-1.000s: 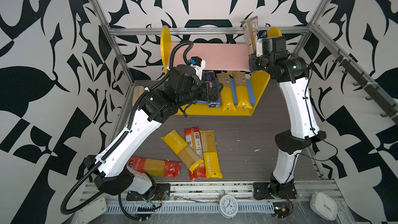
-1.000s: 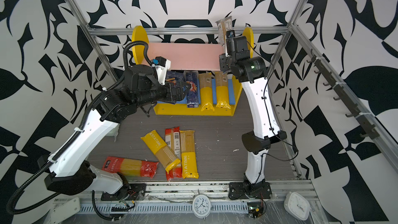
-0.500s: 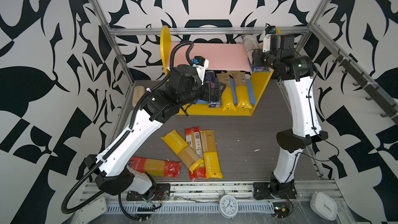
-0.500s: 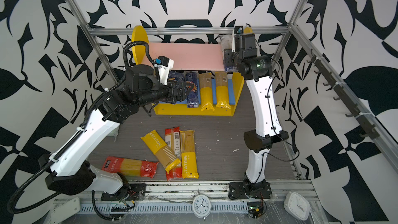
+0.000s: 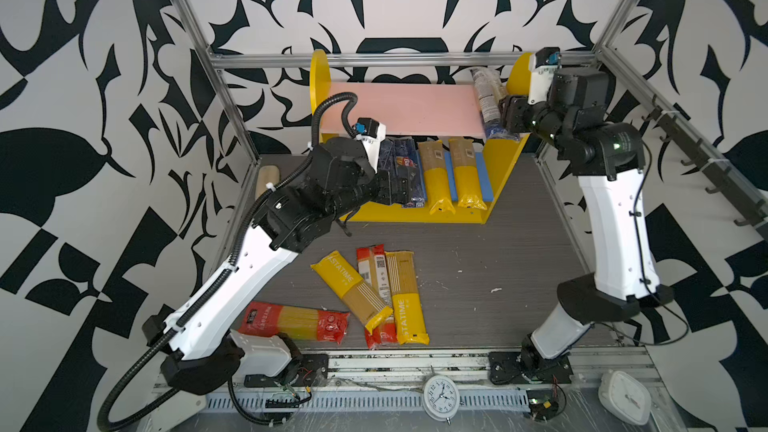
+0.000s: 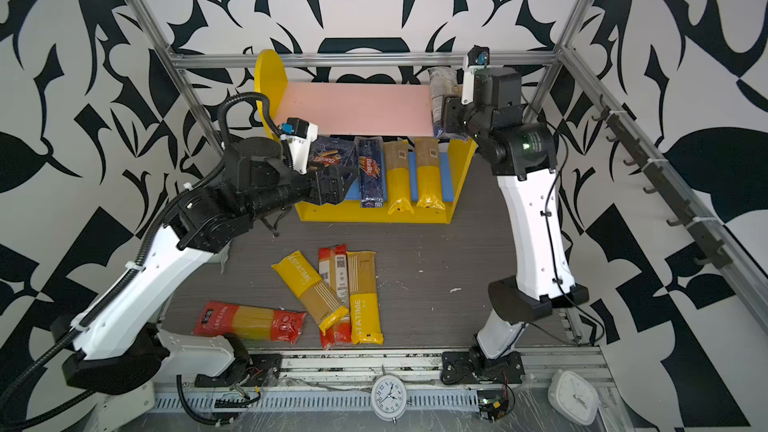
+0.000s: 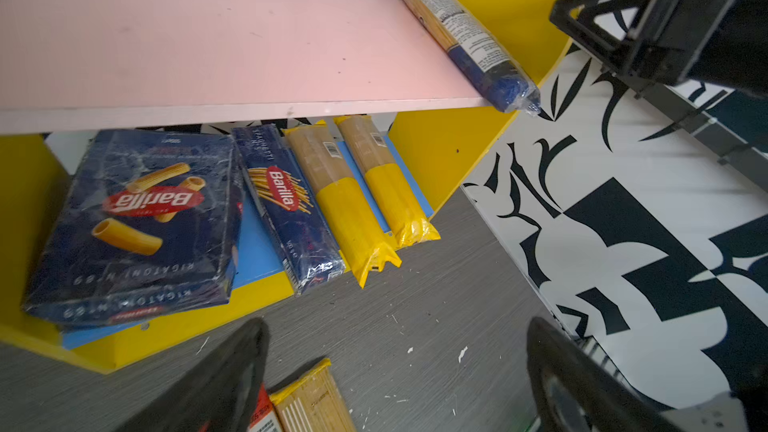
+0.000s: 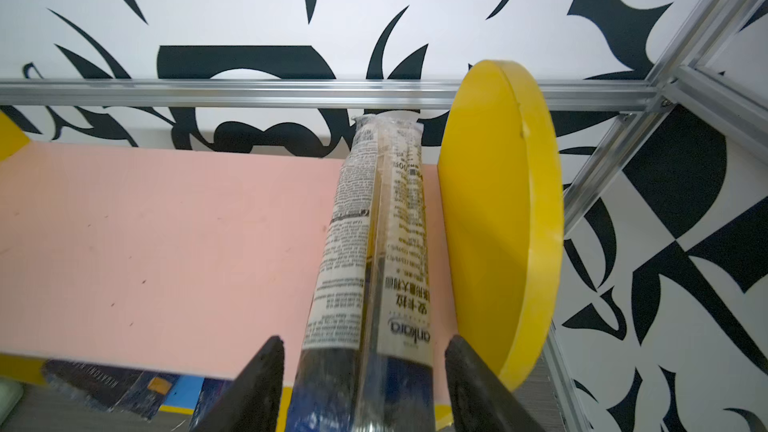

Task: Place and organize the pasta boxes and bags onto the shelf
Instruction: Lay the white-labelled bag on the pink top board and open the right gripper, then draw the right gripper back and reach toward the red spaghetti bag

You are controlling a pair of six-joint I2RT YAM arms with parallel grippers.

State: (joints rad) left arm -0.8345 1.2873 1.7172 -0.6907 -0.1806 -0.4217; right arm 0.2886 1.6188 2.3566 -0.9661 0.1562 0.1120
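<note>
The yellow shelf (image 5: 399, 114) (image 6: 353, 110) stands at the back. A blue-ended bag (image 5: 486, 97) (image 8: 374, 251) lies on its pink board against the right side panel, its near end overhanging the edge. My right gripper (image 5: 503, 116) (image 8: 363, 342) is open, one finger on each side of that end with a gap on both sides. The wide box (image 7: 137, 222), the narrow box (image 7: 286, 205) and two yellow bags (image 7: 345, 205) (image 7: 390, 193) lie on the blue board. My left gripper (image 7: 397, 326) (image 6: 338, 187) hangs open and empty in front of the lower tier.
On the floor lie two yellow bags (image 5: 353, 288) (image 5: 405, 297) with a red one (image 5: 376, 272) between them, and another red bag (image 5: 295, 322) by the left arm's base. A beige case (image 5: 266, 176) sits far left. Two clocks (image 5: 440, 396) (image 5: 623, 396) rest on the front rail.
The right gripper lowered the blue-ended bag from upright to flat on the pink board and opened its jaws. The left arm drew back a little.
</note>
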